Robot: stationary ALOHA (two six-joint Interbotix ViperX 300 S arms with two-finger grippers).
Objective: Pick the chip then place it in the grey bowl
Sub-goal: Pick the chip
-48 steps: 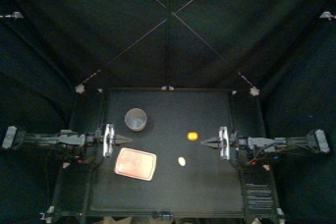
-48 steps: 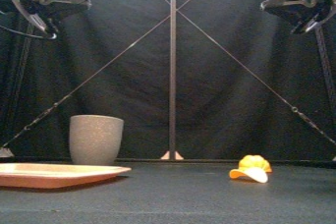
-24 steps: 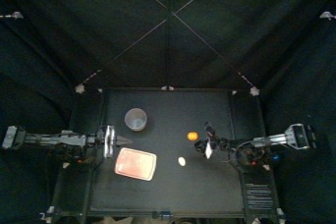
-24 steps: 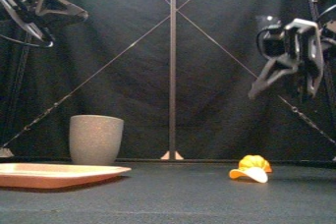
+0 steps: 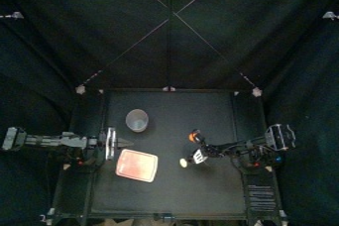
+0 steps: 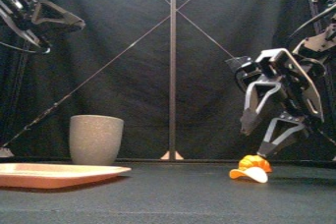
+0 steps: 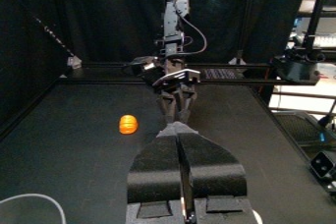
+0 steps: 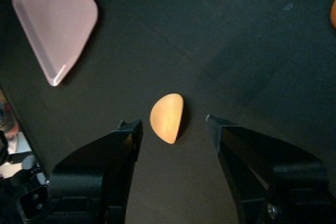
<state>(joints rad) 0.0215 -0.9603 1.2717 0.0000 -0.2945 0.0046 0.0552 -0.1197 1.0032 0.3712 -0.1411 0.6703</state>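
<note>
A: Left side first?
B: The left arm (image 5: 54, 141) rests at the tabletop's (image 5: 166, 106) left edge, held high in the front view. The left pincer (image 7: 180, 140) is closed, its jaws pressed together with nothing between them.

A: Surface?
B: A matte black tabletop carrying four things. The tray (image 5: 138, 165), pink, lies flat at front left. The bowl (image 6: 96, 140), grey and speckled, stands upright behind the tray, clear of it.

A: Where is the chip?
B: The chip (image 5: 184, 162) is a pale yellow crescent lying flat on the tabletop. It is right of the tray, near it but not touching. An orange toy (image 7: 128, 124) sits just behind the chip, toward the back, apart from it.

A: Right side?
B: The right pincer (image 8: 171, 123) reaches in from the right and hangs low over the tabletop. It is open, with one jaw on each side of the chip. The wrist view shows bare tabletop between each jaw and the chip, so nothing is gripped.

A: Room?
B: Black curtains (image 5: 169, 32) close the back and both sides.
</note>
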